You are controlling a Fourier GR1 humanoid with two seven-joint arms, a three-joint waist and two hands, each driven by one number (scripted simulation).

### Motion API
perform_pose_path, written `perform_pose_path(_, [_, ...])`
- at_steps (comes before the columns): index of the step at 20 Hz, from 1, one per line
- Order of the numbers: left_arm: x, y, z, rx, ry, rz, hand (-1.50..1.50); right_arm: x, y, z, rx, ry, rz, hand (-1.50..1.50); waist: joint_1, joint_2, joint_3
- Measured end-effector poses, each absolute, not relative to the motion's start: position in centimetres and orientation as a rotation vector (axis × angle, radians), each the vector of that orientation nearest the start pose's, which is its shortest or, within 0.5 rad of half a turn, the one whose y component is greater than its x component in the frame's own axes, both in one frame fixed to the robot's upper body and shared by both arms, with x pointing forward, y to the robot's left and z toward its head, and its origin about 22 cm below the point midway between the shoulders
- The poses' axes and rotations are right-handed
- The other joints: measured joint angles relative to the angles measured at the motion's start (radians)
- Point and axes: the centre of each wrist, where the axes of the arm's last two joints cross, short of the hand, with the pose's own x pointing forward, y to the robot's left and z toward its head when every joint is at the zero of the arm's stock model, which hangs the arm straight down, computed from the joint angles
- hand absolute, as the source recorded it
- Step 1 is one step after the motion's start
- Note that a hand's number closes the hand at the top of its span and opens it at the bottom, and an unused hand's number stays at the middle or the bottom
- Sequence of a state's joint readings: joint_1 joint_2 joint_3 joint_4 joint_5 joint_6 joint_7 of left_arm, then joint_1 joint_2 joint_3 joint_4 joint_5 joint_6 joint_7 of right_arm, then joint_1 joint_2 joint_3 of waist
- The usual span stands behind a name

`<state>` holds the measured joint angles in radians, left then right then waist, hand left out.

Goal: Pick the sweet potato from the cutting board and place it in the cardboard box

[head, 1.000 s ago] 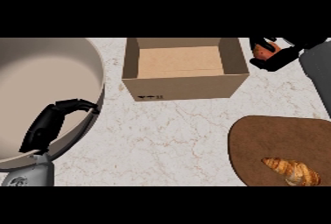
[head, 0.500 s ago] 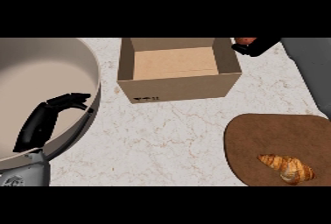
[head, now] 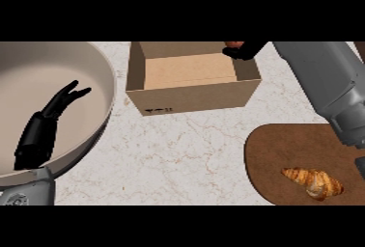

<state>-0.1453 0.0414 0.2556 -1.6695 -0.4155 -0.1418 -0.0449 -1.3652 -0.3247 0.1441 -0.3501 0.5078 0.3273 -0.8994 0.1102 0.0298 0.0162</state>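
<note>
We carry the sweet potato (head: pixel 231 44), clasped in the curled fingers of the right hand (head: pixel 246 49), over the cardboard box (head: pixel 191 72) rim at 1 o'clock, interior toward 7 o'clock

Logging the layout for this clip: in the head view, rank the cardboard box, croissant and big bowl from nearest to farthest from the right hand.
1. Cardboard box, directly below the right hand, at its back rim.
2. Croissant, on the cutting board, lower right.
3. Big bowl, far left.
</note>
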Motion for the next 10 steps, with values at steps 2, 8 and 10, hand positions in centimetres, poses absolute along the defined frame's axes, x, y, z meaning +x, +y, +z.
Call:
perform_pose_path(2, [26.5, 28.2, 6.0, 0.460, -1.750, -0.281, 0.00, 48.0, -15.7, 21.8, 0.104, -2.097, 1.495, 1.50, -0.003, -0.001, 0.002])
perform_pose_path(8, [25.8, 28.2, 5.5, 0.466, -1.705, -0.286, 0.00, 47.4, -10.4, 19.6, 0.161, -2.013, 1.592, 1.50, -0.006, -0.004, 0.002])
perform_pose_path(10, [25.7, 28.5, 5.5, 0.473, -1.694, -0.285, 0.00, 47.1, -9.1, 18.7, 0.170, -1.982, 1.631, 1.50, -0.009, -0.003, 0.003])
